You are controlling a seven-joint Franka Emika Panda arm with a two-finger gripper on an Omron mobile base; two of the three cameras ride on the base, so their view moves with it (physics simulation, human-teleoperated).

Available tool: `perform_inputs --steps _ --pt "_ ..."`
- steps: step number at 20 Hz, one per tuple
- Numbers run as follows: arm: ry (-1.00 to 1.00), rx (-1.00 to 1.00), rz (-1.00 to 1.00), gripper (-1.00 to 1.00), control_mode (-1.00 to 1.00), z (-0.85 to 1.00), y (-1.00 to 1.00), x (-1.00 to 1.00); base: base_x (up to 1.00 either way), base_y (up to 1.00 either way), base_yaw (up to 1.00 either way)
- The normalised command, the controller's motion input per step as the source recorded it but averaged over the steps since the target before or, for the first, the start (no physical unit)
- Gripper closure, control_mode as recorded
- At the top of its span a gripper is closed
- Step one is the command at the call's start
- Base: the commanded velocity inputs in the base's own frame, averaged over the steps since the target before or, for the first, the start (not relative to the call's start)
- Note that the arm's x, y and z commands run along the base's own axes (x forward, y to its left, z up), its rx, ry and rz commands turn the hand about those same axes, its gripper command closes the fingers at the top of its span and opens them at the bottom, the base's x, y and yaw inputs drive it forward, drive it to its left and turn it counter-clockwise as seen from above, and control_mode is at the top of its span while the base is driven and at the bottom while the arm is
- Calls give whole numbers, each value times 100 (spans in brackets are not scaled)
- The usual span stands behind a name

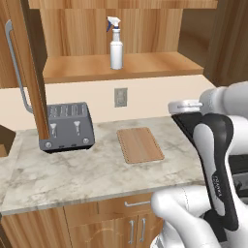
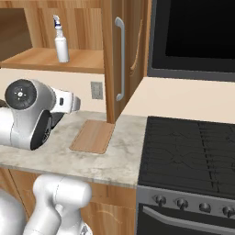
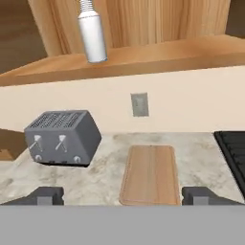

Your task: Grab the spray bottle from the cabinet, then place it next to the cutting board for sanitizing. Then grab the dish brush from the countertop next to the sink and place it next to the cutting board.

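Observation:
The spray bottle (image 1: 116, 48) (image 2: 61, 46) (image 3: 93, 40) stands upright on the shelf of the open cabinet (image 1: 145, 65). It is white with a blue-white trigger head. The cutting board (image 1: 139, 145) (image 2: 93, 136) (image 3: 150, 174) lies flat on the marbled countertop (image 1: 72, 169) below it. My gripper (image 3: 123, 196) is open with nothing between its fingers. It hangs over the counter's front and looks across the board toward the wall, well below and short of the bottle. The dish brush and the sink are out of view.
A grey toaster (image 1: 68, 127) (image 3: 62, 138) stands left of the board. The cabinet door (image 1: 29, 63) (image 2: 112, 59) hangs open with its grey bar handle (image 2: 120, 59). A black stovetop (image 2: 193, 151) borders the counter on the right. A wall outlet (image 1: 120, 97) sits behind the board.

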Motion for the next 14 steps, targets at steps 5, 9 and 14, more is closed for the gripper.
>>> perform_inputs --steps 5,9,14 --pt "-53 -3 0 -100 -100 77 7 -31 0 0 0" --pt "-42 0 1 -100 -100 86 14 -25 0 0 0" --pt "-32 0 4 -100 -100 92 20 -7 0 0 0"
